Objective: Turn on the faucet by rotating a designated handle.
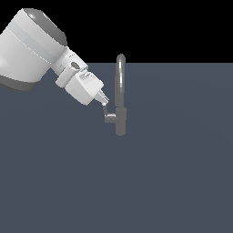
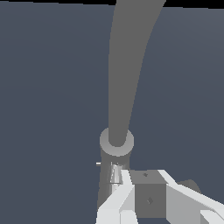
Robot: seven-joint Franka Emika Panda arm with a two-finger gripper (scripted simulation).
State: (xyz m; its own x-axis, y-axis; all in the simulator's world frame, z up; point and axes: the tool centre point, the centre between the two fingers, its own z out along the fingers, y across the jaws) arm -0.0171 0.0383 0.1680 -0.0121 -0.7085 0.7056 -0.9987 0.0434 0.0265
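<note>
The faucet (image 1: 120, 119) is a slim grey tap with a tall arched spout rising from a thicker base. Its handle (image 1: 107, 113) is a thin lever on a short stub, on the side towards the exterior view's left. My gripper (image 1: 104, 103) comes down from the upper left, its fingers together in one narrow tip that touches the lever's upper end. In the wrist view the faucet (image 2: 116, 144) stands just beyond my gripper (image 2: 146, 175). The thin handle (image 2: 116, 173) shows right beside the fingertips. Nothing is held between the fingers.
The faucet stands on a flat blue-grey surface (image 1: 173, 182). My large white arm (image 1: 32, 50) fills the upper part of the exterior view's left. No other object shows.
</note>
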